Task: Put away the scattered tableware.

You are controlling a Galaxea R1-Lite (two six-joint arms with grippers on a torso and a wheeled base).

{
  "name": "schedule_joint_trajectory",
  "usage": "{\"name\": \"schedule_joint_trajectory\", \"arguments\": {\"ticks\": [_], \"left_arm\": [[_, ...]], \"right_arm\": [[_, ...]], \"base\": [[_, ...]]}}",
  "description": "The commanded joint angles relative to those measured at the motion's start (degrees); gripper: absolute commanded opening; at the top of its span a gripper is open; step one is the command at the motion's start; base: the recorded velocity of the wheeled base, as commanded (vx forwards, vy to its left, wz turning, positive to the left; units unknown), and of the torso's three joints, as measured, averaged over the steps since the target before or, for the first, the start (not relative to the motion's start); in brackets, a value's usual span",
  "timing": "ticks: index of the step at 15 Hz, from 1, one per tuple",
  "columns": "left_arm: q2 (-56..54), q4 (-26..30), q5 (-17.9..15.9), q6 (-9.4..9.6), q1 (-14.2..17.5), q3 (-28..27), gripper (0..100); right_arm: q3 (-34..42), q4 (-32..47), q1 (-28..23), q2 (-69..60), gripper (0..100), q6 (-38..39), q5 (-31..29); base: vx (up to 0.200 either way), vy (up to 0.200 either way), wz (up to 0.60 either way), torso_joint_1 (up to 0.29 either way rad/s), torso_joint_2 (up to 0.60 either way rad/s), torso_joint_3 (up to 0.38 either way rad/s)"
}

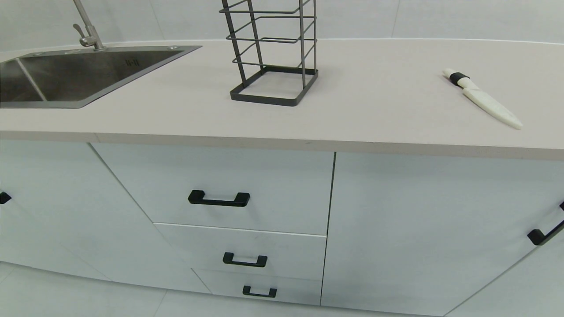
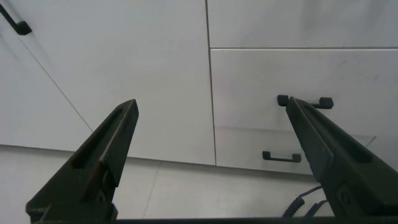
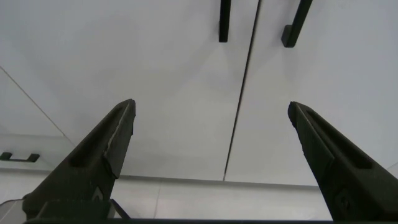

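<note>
**A:** Knife (image 1: 482, 99), where is it?
**B:** On the counter (image 1: 374, 110), well right of the wire rack (image 1: 273, 94).
**A:** Grippers?
**B:** Left gripper (image 2: 210, 104) and right gripper (image 3: 211, 106) both gape wide, empty. I'd take the handle crosswise with the right, then stand it in the rack.

The rack (image 1: 263, 100) is standing on the countertop (image 1: 374, 110). The sink (image 1: 88, 75) is sitting well to the left of the rack, sunk into the countertop. The knife (image 1: 482, 99) is lying well to the rack's right. The drawers (image 1: 246, 176) are sitting stacked below and in front of the rack.
</note>
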Motion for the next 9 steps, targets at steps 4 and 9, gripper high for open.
{"name": "schedule_joint_trajectory", "arguments": {"ticks": [4,9], "left_arm": [[0.07,-0.02,0.12,0.13,0.01,0.01,100],[0.07,0.07,1.62,-0.13,0.01,0.01,100]], "right_arm": [[0.01,-0.03,0.0,0.09,100,-0.04,-0.01],[0.01,-0.03,0.0,0.09,100,-0.04,-0.01]], "base": [[0.0,0.0,0.0,0.0,0.0,0.0],[0.0,0.0,0.0,0.097,-0.07,-0.031]]}}
